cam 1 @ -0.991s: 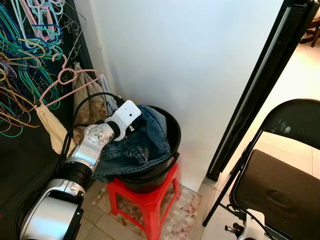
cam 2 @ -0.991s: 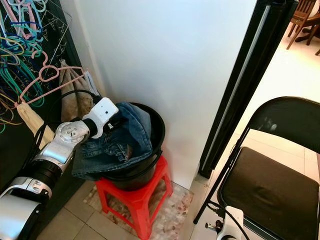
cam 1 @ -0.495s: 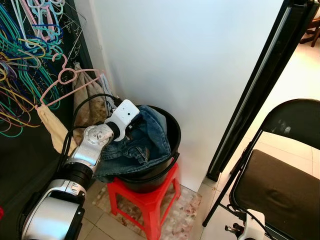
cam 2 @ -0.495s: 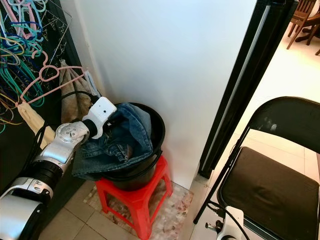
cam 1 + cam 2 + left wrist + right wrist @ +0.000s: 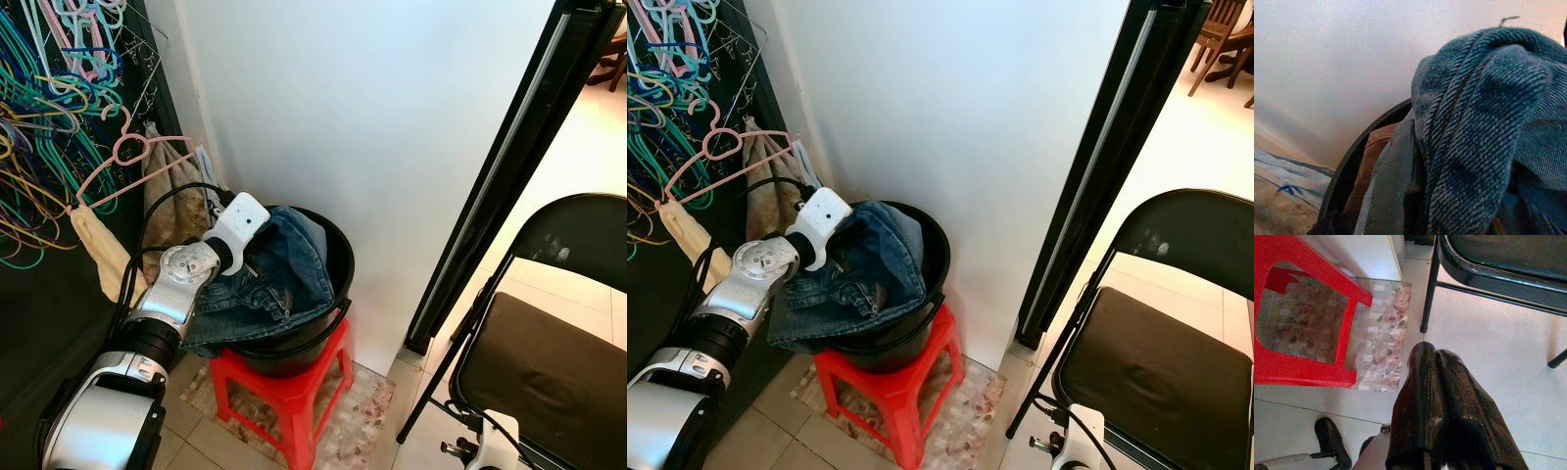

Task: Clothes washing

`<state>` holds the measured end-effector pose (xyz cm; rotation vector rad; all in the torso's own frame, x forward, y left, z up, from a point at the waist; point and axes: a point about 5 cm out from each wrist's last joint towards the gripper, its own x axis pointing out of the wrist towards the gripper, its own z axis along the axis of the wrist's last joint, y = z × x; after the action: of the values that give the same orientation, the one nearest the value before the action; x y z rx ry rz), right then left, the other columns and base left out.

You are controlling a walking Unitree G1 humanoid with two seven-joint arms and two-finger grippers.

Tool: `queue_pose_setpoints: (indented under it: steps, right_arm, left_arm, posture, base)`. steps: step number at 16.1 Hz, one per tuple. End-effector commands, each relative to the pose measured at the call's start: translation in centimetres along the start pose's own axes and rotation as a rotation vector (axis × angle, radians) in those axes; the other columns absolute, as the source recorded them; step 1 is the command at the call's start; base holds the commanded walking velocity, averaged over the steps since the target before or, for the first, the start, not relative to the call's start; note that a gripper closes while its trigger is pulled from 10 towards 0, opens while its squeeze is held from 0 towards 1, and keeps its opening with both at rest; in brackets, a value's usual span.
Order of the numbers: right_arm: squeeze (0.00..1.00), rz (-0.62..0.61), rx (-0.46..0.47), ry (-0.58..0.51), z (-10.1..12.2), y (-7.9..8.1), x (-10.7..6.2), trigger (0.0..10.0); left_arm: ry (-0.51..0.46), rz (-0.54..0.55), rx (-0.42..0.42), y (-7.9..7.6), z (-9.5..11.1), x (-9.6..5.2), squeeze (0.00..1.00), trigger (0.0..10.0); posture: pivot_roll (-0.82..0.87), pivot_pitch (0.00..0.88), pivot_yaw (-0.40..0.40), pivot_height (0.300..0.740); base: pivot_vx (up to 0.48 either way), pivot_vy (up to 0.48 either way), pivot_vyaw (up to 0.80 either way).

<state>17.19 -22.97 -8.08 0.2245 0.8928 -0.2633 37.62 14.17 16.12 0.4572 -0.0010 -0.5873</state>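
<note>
A pair of blue jeans [image 5: 289, 269] lies bunched in a black bucket [image 5: 343, 262] and hangs over its left rim. The bucket stands on a red plastic stool [image 5: 294, 392] against the white wall. My left arm reaches to the bucket from the left; its white wrist [image 5: 237, 223] sits at the left rim and the gripper end is buried in the denim. In the left wrist view a thick fold of jeans [image 5: 1474, 122] rises right in front of the camera, with the bucket rim [image 5: 1359, 147] behind it. My right gripper [image 5: 1432, 350] hangs shut above the floor tiles, holding nothing.
A dark rack of coloured hangers [image 5: 39, 117] and a beige bag [image 5: 176, 201] stand left of the bucket. A black door frame [image 5: 500, 176] runs down the wall's right side. A black folding chair [image 5: 549, 362] is at the right, a patterned mat [image 5: 364, 411] under the stool.
My left wrist has drawn a little to the left, toward the bucket's left rim, and the jeans fold next to it has shifted slightly. The right arm is still.
</note>
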Motion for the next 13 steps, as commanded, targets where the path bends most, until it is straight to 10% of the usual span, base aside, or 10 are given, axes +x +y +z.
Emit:
queue_pose_setpoints:
  steps: [1, 7, 8, 13]
  right_arm:
    - [0.0, 0.0, 0.009, 0.007, -0.2, 0.0, 0.0, 10.0]
    - [0.0, -0.002, 0.01, 0.006, -0.2, 0.0, 0.0, 10.0]
    - [0.0, -0.002, 0.01, 0.007, -0.2, 0.0, 0.0, 10.0]
    - [0.0, -0.001, 0.008, 0.006, -0.4, -0.1, -0.1, 10.0]
  left_arm:
    - [-0.016, 0.0, -0.01, 0.4, 0.2, -0.2, 0.0, 0.0]
    - [-0.218, 0.043, -0.18, 1.5, 1.3, -1.1, 0.0, 0.7]
    - [-0.303, 0.066, -0.246, 2.2, 1.9, -1.8, 0.0, 10.0]
    - [-0.526, 0.146, -0.452, 5.6, 2.5, -4.9, 0.0, 10.0]
  posture:
    - [0.0, 0.0, -0.01, 0.74]
    - [-0.01, 0.0, -0.009, 0.74]
    - [-0.01, 0.0, -0.007, 0.74]
    - [0.0, 0.0, -0.011, 0.74]
  base:
    - [0.0, 0.0, 0.0]
    - [0.0, 0.0, 0.0]
    - [0.0, 0.0, 0.0]
    - [0.0, 0.0, 0.0]
